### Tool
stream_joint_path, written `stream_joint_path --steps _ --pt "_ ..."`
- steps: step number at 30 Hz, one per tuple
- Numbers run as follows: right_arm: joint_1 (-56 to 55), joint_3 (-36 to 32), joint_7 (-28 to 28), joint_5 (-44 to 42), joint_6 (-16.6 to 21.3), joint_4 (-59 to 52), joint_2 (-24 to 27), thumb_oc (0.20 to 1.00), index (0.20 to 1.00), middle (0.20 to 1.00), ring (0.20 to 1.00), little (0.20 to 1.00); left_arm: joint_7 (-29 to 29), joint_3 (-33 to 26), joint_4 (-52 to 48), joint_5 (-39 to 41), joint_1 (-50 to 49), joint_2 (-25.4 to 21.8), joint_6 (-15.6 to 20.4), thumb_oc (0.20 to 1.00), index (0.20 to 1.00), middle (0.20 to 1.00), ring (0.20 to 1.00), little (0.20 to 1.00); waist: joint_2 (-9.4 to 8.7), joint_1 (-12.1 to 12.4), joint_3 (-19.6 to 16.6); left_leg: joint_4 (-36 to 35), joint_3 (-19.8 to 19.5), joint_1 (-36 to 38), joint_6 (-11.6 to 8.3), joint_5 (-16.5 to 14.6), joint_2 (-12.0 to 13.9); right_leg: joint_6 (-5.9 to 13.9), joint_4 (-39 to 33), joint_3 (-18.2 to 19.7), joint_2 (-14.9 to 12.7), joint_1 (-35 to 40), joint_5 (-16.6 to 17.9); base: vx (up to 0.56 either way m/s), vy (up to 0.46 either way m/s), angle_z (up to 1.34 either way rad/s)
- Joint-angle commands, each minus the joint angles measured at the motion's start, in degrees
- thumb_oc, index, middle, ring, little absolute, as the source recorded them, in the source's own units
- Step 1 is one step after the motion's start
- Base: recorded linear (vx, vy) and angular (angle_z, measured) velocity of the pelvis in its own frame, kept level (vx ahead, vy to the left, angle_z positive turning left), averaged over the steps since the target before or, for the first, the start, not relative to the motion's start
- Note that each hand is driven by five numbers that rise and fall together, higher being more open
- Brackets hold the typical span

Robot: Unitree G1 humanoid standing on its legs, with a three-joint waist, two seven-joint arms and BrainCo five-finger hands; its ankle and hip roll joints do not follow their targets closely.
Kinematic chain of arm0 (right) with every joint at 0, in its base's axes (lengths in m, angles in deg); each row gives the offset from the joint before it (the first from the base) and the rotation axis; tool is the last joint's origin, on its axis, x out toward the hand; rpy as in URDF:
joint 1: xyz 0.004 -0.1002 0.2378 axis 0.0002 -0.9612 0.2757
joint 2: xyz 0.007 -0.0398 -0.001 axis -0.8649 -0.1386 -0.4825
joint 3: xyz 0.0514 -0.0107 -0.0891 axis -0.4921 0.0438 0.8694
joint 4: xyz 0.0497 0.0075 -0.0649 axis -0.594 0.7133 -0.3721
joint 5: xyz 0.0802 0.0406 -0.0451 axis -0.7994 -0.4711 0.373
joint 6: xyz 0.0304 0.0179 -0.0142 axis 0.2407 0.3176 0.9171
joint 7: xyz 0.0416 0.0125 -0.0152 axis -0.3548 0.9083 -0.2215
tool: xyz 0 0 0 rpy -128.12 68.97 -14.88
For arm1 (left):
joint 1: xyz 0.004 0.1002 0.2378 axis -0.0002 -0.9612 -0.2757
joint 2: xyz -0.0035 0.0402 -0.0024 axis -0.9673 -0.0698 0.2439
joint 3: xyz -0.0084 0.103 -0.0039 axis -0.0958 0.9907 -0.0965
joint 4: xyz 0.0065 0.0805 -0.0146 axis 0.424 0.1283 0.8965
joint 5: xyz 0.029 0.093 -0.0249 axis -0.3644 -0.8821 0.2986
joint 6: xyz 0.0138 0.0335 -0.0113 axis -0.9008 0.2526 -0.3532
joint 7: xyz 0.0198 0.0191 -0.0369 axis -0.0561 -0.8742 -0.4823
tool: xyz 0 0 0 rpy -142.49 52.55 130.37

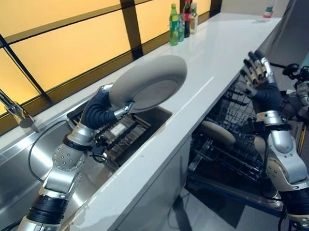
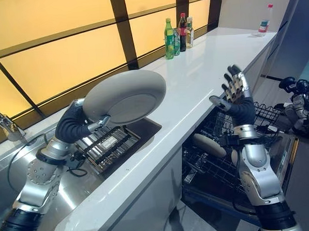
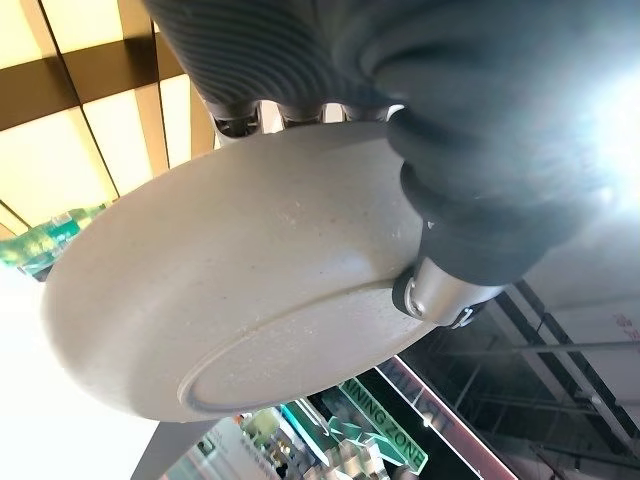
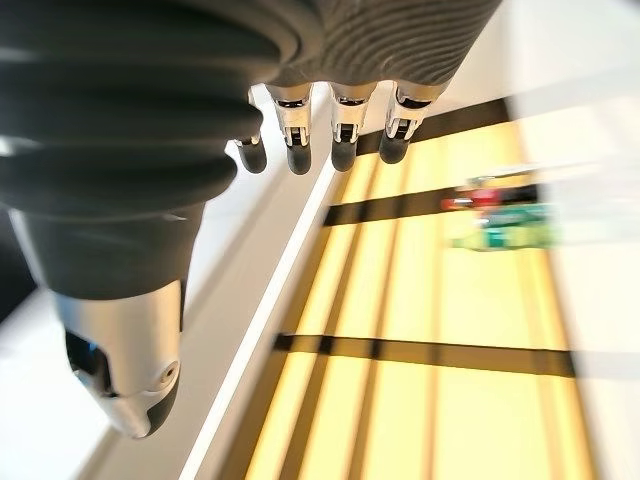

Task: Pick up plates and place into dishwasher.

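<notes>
The left hand has a pale grey plate up in the air, above the sink's dark drying rack and right at the edge of the white countertop. The plate is tilted, with its far rim out over the counter. The grip is at the plate's near rim: the thumb presses on one face, the fingers curl over the edge onto the other face, so the rim sits pinched between them. Most of the plate juts clear of the hand.

Across the counter, the right hand is raised above the open dishwasher rack, palm turned toward the plate, fingers straight and spread, nothing in it. It stands well apart from the plate, with the counter's front edge between them.

Down in the wire rack, another plate already lies among the tines. Bottles stand at the counter's far end by the amber window, and a faucet rises at the sink's left side.
</notes>
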Motion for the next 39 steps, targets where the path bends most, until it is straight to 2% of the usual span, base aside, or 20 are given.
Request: stream_joint_path --steps 1,3,7,13,24,29,34,39 --pt "5.1 0.0 6.6 -1.1 1.5 -4.2 2.6 1.0 1.0 1.0 1.0 1.0 -1.7 0.1 -0.9 4.6 6.6 -2.4 0.4 0.2 0.2 0.2 0.2 0.2 -1.48 1.0 -3.7 0.8 1.9 0.5 -0.23 -3.0 1.0 1.39 5.1 0.3 -0.4 0.0 -6.0 0.0 0.0 0.0" --pt "5.5 1.4 10.4 -0.8 -1.1 -4.4 3.6 1.0 1.0 1.0 1.0 1.0 -3.1 0.6 -0.9 4.9 7.3 -2.6 0.2 0.2 0.2 0.2 0.2 0.2 -1.69 1.1 -3.9 0.8 1.8 0.5 -0.22 -2.9 0.9 1.31 5.0 0.2 -0.4 0.1 -5.9 0.0 0.0 0.0" --pt "7.6 3.6 17.3 -5.7 -5.3 -3.6 5.7 1.0 1.0 1.0 1.0 1.0 -5.9 2.0 -0.9 5.3 8.6 -3.2 -0.9 0.2 0.2 0.2 0.2 0.2 -2.37 1.5 -4.3 0.6 1.5 0.6 -0.39 -2.8 0.9 1.27 4.5 -0.3 -0.4 0.7 -5.7 0.01 -0.038 0.01" --pt "11.2 7.5 26.9 -10.4 -7.9 -1.8 7.3 1.0 1.0 1.0 1.0 1.0 -12.8 3.8 -0.3 8.1 10.1 -4.8 -1.7 0.2 0.2 0.2 0.2 0.2 -2.97 2.3 -5.0 0.4 1.5 1.2 -0.63 -3.3 1.0 1.41 3.5 -1.1 -0.5 1.6 -5.6 0.02 -0.036 0.01" --pt "18.0 15.9 28.5 -10.4 -11.1 -1.3 6.6 1.0 1.0 1.0 1.0 1.0 -23.1 12.2 -0.8 9.8 18.4 -7.0 -4.6 0.2 0.2 0.2 0.2 0.2 -2.94 2.6 -5.5 0.2 1.7 1.3 -0.43 -3.3 0.7 1.31 2.3 -1.0 -0.3 2.2 -4.9 0.0 0.0 0.0" --pt "17.8 18.6 32.1 -6.6 -13.1 -1.1 6.4 1.0 1.0 1.0 1.0 1.0 -22.9 13.3 -0.8 10.1 20.5 -7.5 -5.1 0.2 0.2 0.2 0.2 0.2 -2.88 2.6 -5.7 0.2 1.6 1.1 -0.17 -3.1 0.4 1.31 2.3 -0.8 -0.5 2.1 -4.9 0.0 0.0 0.0" --pt "16.8 20.7 36.7 -4.3 -14.2 -2.7 9.2 1.0 1.0 1.0 1.0 1.0 -22.2 12.7 -1.2 10.3 19.9 -8.3 -5.5 0.2 0.2 0.2 0.2 0.2 -3.09 2.7 -5.9 0.2 1.7 1.1 -0.18 -2.9 0.3 1.42 2.3 -1.0 -0.7 2.1 -4.7 0.0 0.0 0.0" --pt "16.8 23.2 44.4 -1.0 -17.1 -2.9 12.9 1.0 1.0 1.0 1.0 1.0 -22.8 11.8 -1.0 10.7 18.5 -9.1 -4.5 0.2 0.2 0.2 0.2 0.2 -3.41 2.9 -5.9 0.2 1.8 1.2 -0.24 -2.9 0.3 1.4 2.3 -1.2 -0.7 2.3 -4.6 0.0 0.0 0.0"
